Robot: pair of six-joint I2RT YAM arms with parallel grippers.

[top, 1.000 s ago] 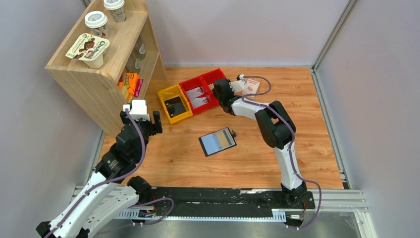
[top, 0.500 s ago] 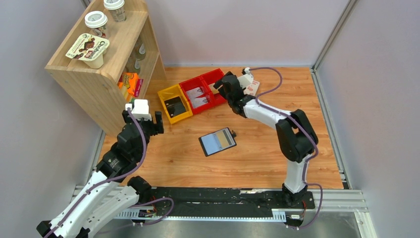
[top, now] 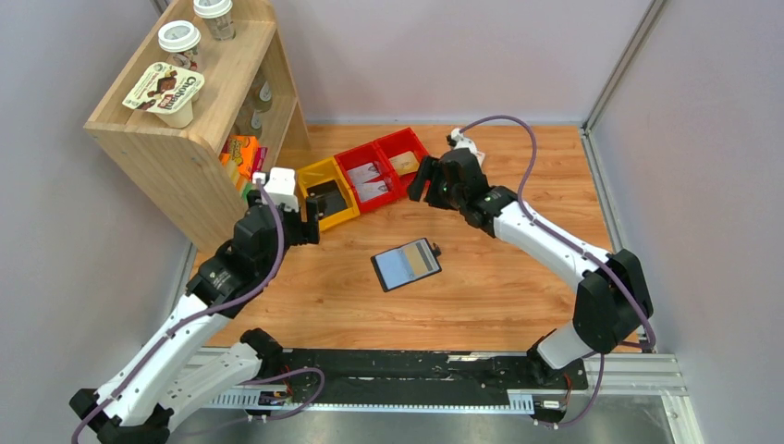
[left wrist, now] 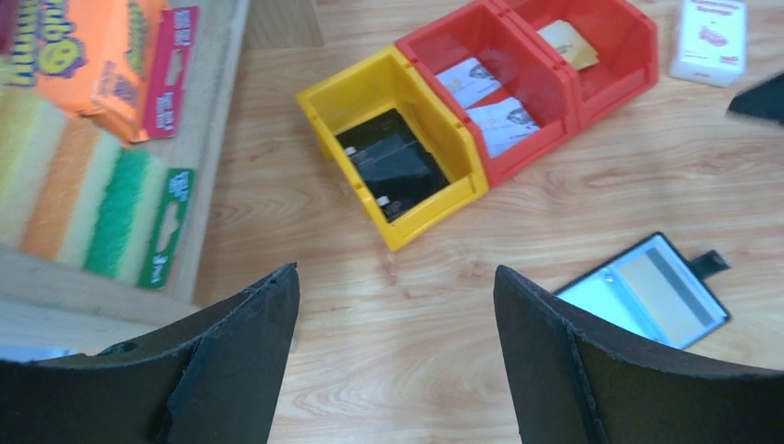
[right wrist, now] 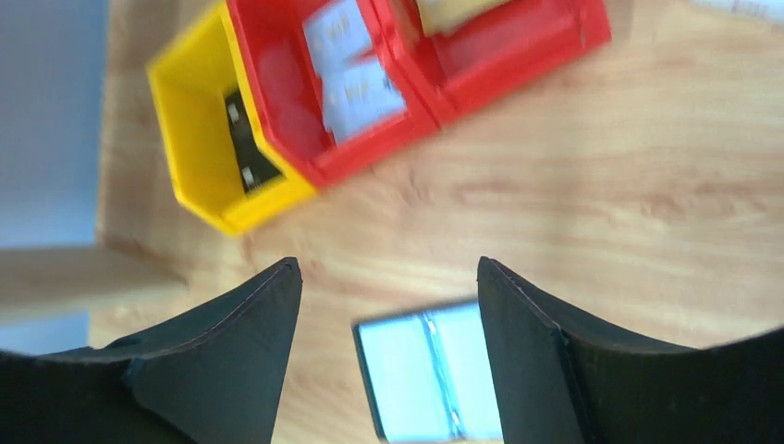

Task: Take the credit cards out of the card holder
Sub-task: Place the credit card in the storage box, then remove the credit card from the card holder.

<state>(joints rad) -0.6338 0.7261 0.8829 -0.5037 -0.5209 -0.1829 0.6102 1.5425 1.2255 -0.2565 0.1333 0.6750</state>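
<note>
The card holder [top: 399, 267] lies open on the wooden table, its bluish pockets up and its black tab to the right. A tan credit card [top: 422, 260] sits in its right pocket, also seen in the left wrist view [left wrist: 667, 294]. Another credit card [top: 402, 163] lies in the rightmost red bin [top: 414, 146]. My right gripper [top: 422, 181] hovers open and empty just in front of that bin; in its wrist view the card holder [right wrist: 430, 379] shows between its fingers [right wrist: 250, 333], far below. My left gripper [top: 312, 223] is open and empty near the yellow bin [top: 312, 174].
The yellow bin [left wrist: 365, 88] holds a black item. The middle red bin [left wrist: 434, 37] holds white packets. A white-and-red box [left wrist: 710, 28] lies right of the bins. A wooden shelf [top: 185, 120] with cups and sponges [left wrist: 92, 185] stands at the back left.
My right gripper opened and left the tan card in the rightmost red bin, then drew back to the right. My left arm shifted slightly toward the yellow bin.
</note>
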